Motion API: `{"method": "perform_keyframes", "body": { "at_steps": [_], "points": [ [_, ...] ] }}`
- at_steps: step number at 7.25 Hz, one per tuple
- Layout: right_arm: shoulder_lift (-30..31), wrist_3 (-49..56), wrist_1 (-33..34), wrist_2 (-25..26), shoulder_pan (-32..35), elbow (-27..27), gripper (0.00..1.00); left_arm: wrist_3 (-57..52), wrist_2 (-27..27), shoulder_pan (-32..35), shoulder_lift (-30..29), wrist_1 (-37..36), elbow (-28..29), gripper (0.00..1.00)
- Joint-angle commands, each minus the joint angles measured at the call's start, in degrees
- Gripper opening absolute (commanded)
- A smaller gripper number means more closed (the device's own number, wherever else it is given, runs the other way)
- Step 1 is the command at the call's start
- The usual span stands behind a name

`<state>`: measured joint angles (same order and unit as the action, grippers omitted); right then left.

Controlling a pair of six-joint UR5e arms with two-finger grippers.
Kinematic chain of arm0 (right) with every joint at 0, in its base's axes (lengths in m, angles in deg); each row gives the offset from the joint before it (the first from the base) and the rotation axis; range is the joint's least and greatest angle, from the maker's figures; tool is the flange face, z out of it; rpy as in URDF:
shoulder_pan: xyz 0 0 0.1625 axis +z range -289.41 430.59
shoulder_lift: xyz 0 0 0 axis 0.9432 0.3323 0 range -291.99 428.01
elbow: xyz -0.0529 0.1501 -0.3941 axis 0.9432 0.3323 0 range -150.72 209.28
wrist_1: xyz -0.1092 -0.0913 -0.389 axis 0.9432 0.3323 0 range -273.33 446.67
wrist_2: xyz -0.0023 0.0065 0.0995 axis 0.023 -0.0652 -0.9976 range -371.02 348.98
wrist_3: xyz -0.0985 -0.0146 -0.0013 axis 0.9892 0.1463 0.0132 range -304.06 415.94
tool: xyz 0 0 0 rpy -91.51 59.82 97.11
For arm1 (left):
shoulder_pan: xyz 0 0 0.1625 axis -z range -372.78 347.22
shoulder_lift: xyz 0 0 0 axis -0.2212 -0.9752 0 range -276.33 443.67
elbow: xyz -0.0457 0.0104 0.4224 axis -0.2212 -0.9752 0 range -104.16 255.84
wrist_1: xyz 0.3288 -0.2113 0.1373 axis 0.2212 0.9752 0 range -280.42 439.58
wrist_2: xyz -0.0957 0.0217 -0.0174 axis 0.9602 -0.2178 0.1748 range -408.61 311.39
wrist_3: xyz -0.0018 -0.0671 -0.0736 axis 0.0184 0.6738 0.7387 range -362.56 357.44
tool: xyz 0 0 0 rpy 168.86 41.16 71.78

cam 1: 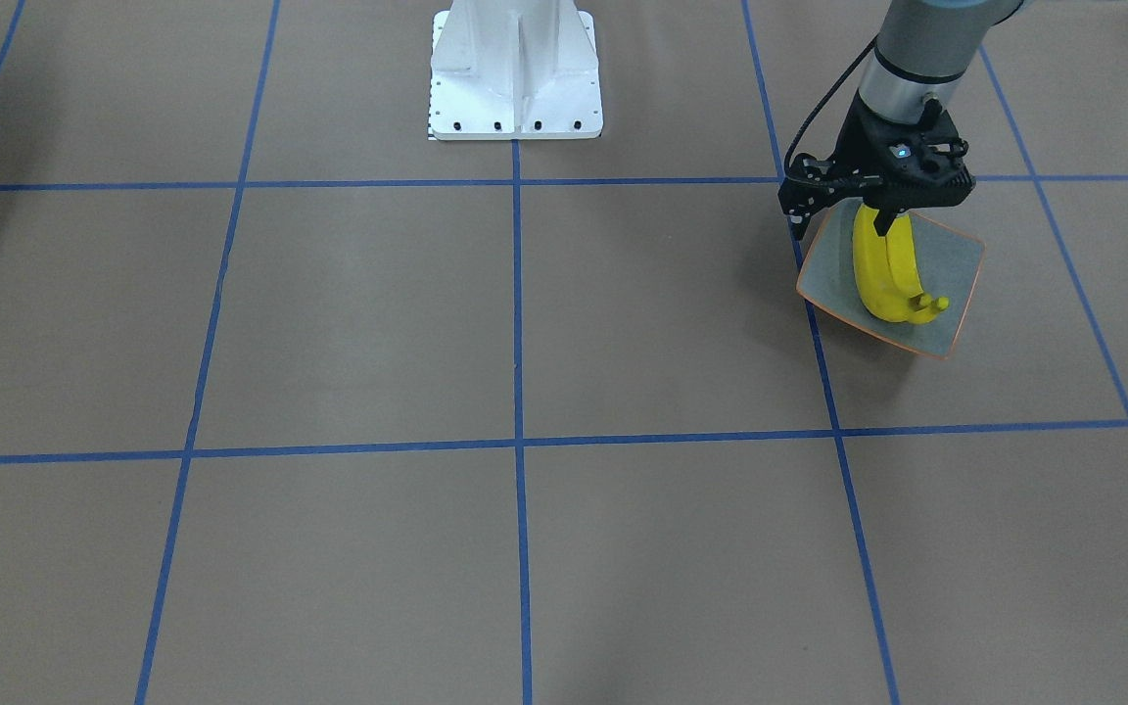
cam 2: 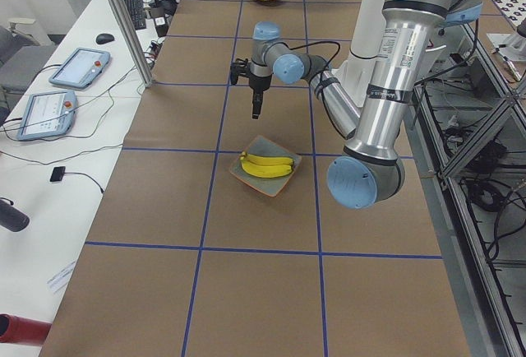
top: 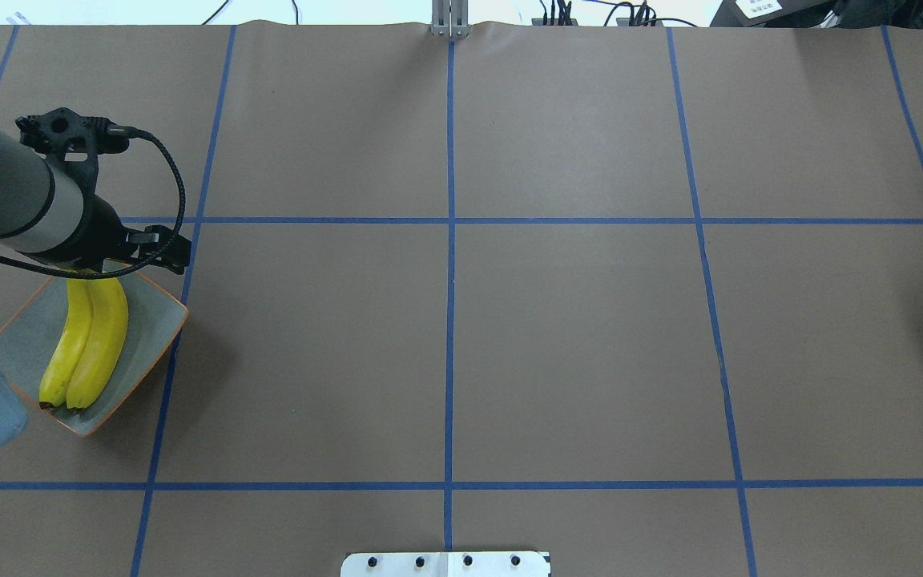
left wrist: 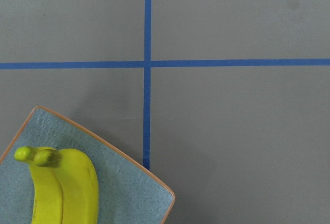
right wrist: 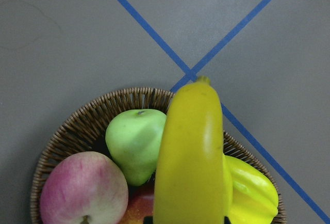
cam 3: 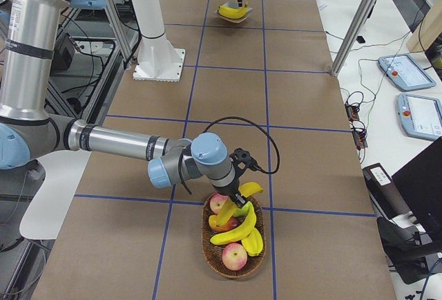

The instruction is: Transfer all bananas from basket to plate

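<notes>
Two yellow bananas (cam 1: pixel 882 274) lie side by side on the grey-green, orange-rimmed plate (cam 1: pixel 956 264) at the table's left end. My left gripper (cam 1: pixel 885 225) hangs just above the plate's robot-side edge; its jaws are wide open. In the left wrist view the plate (left wrist: pixel 129 193) and the banana stems (left wrist: pixel 36 156) sit at the lower left. At the far right end, my right gripper (cam 3: pixel 239 195) is shut on a third banana (right wrist: pixel 191 157), held over the wicker basket (right wrist: pixel 77 126). One more banana lies in the basket (cam 3: pixel 207 248).
The basket also holds a green pear (right wrist: pixel 134 141), red apples (right wrist: pixel 82 188) and a yellow starfruit (right wrist: pixel 252 193). Blue tape lines grid the brown table. The robot's white base (cam 1: pixel 515 69) stands at mid-table. Tablets (cam 3: pixel 404 72) lie on a side desk.
</notes>
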<state>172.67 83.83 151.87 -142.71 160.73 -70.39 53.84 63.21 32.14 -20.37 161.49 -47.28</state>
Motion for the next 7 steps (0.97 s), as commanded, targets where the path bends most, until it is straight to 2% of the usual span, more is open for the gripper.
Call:
{"method": "perform_keyframes", "body": {
  "at_steps": [1,2,4,6,7],
  "points": [
    [-0.7,-16.5,1.5,-10.1,-1.3,-2.5,0.00,0.0,0.3,0.0,-0.4,1.3,-1.3,1.00],
    [-1.8,-28.8,-2.9,-14.4,-4.0,-2.5,0.00,2.2,2.2,0.1,-0.4,5.8,-1.0,1.00],
    [-6.4,-54.6,-13.1,-17.5,-11.3,-2.5,0.00,7.4,2.6,0.0,-0.5,13.8,0.0,1.00],
    [-14.9,-80.9,-21.8,-15.7,-23.7,-2.1,0.00,9.0,2.6,-0.1,-3.2,16.5,0.9,1.00],
    [-19.6,-90.7,-24.1,-12.9,-28.3,-2.3,0.00,9.1,2.6,-0.3,-6.8,16.5,3.4,1.00]
  ]
}}
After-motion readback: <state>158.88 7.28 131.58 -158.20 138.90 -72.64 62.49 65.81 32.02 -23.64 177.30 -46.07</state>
